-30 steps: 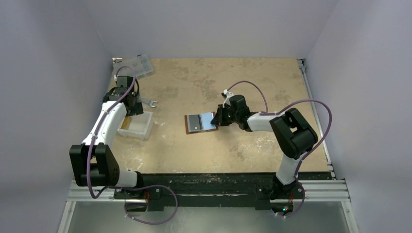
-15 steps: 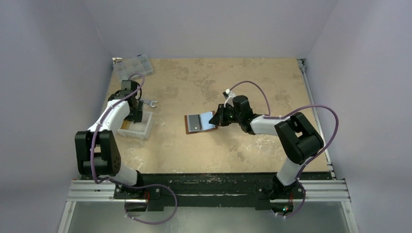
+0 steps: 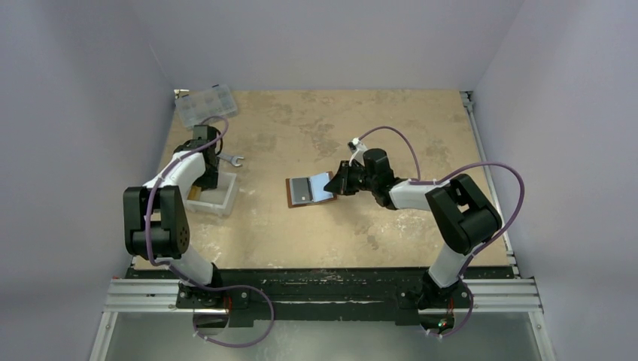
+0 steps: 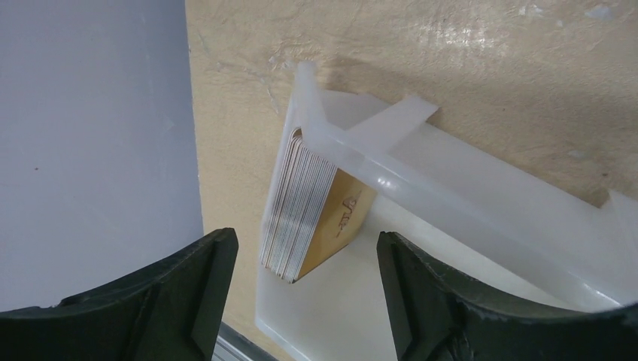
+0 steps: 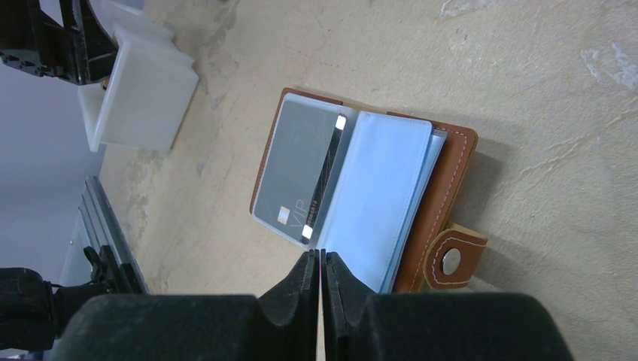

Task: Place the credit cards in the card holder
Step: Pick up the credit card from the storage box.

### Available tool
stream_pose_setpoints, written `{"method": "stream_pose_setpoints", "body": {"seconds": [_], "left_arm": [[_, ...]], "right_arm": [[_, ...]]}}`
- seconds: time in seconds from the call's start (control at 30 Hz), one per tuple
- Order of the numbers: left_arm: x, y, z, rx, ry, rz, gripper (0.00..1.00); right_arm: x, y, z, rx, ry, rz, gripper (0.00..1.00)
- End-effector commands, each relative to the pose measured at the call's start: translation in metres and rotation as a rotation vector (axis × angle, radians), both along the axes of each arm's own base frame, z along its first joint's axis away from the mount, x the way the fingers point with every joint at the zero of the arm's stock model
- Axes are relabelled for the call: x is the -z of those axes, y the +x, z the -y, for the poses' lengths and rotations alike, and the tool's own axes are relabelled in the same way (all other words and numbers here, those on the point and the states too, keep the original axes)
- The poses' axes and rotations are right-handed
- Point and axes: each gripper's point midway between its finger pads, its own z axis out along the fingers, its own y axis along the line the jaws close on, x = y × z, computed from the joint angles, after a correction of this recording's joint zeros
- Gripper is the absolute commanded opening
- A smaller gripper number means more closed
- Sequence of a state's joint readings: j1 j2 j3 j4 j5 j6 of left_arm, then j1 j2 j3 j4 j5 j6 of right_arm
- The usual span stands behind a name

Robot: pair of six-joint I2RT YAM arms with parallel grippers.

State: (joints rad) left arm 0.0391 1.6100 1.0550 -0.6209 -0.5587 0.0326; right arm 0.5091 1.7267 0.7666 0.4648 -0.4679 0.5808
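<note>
The brown leather card holder (image 3: 301,201) lies open mid-table. In the right wrist view its brown cover (image 5: 445,169) has a snap stud. A grey VIP card (image 5: 299,171) sits in its left sleeve and a light blue card (image 5: 380,188) lies on the right half. My right gripper (image 5: 320,257) is shut, its tips at the blue card's near corner; it also shows in the top view (image 3: 336,184). A stack of credit cards (image 4: 312,218) with an orange-yellow face leans in the white tray (image 4: 481,203). My left gripper (image 4: 305,289) is open just above the stack, empty.
The white tray (image 3: 223,200) sits near the table's left edge, next to the wall. A silver wrench (image 3: 232,159) lies just beyond it. A clear compartmented box (image 3: 205,101) stands at the back left corner.
The left arm has swung its elbow in and up, and its gripper has come down over the tray. The right gripper has stayed at the card holder's edge.
</note>
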Motion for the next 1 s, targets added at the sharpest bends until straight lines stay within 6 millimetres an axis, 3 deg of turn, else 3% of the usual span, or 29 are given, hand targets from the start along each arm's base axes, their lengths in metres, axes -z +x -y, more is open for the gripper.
{"method": "stream_pose_setpoints", "body": {"seconds": [0.0, 0.37, 0.57, 0.97], "left_arm": [[-0.004, 0.011, -0.012, -0.003, 0.051, 0.018, 0.73], [0.007, 0.011, -0.02, -0.024, 0.069, 0.0, 0.68], [0.003, 0.008, -0.026, -0.04, 0.11, -0.007, 0.62], [-0.009, 0.005, -0.031, -0.058, 0.135, 0.028, 0.37]], "right_arm": [[-0.018, 0.001, -0.003, -0.02, 0.05, 0.048, 0.12], [-0.022, 0.0, -0.004, -0.024, 0.058, 0.053, 0.13], [-0.022, 0.0, -0.003, -0.021, 0.06, 0.052, 0.13], [-0.021, -0.001, -0.004, -0.026, 0.066, 0.047, 0.13]]}}
